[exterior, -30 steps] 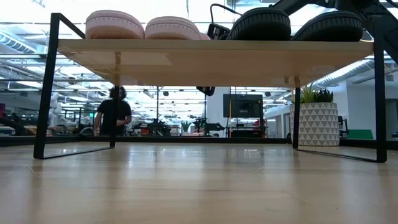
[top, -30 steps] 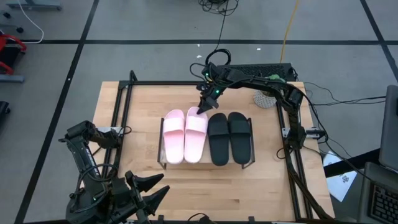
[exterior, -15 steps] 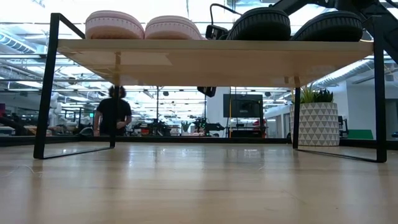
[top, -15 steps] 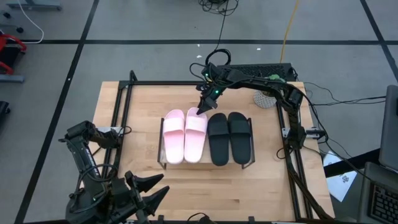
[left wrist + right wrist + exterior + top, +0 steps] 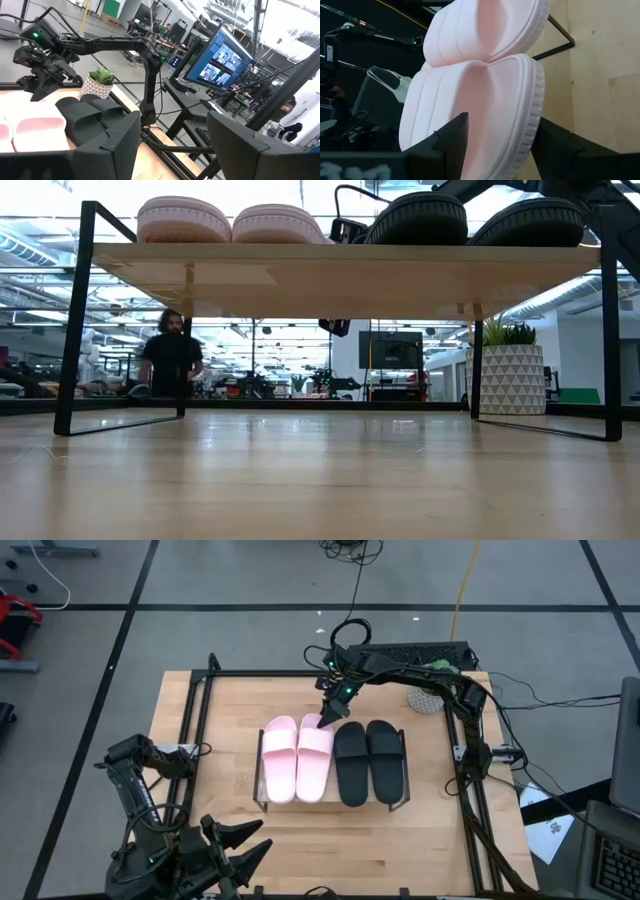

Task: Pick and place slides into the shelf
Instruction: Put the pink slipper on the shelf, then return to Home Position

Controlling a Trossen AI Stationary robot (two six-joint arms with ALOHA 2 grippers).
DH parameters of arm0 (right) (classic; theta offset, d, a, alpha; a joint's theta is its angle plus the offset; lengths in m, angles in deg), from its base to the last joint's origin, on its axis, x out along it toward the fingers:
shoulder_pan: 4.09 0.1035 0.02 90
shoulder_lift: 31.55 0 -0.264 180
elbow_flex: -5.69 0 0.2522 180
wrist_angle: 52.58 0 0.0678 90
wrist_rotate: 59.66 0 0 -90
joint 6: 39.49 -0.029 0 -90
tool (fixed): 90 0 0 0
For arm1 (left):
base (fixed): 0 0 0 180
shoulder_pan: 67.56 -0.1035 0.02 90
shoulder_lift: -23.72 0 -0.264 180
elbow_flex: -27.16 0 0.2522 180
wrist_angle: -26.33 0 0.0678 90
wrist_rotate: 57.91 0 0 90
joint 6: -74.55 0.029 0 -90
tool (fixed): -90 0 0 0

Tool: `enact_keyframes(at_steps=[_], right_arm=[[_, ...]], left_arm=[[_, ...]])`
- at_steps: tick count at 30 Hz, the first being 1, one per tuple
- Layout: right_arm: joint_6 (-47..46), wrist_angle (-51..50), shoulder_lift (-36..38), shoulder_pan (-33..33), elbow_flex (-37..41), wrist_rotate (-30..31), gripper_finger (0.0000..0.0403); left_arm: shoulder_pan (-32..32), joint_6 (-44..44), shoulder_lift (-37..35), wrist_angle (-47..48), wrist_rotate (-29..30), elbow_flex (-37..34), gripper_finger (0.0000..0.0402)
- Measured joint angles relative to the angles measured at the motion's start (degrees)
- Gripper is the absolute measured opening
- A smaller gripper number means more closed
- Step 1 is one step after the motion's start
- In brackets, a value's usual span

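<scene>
Behind the table (image 5: 320, 470), a person (image 5: 170, 360) stepped sideways; right end effector (image 5: 325, 720) apparently open.

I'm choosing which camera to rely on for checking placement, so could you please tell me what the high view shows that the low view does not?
Only the high view shows the four slides from above, the right gripper at the far end of the inner pink slide, and the left gripper waiting at the near edge. Only the low view shows the space under the shelf and a person behind. Both show all four slides on the shelf.
</scene>
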Motion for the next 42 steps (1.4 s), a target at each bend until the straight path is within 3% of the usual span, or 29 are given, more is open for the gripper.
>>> enact_keyframes(at_steps=[29,42], right_arm=[[-0.6,0.4,0.0,-3.9,0.0,-0.4,0.0185],[-6.1,4.7,0.0,-6.1,0.0,-0.6,0.0185]], left_arm=[[0.5,-0.1,0.0,0.4,0.0,0.0,0.0225],[0.4,-0.1,0.0,0.4,0.0,0.0,0.0225]])
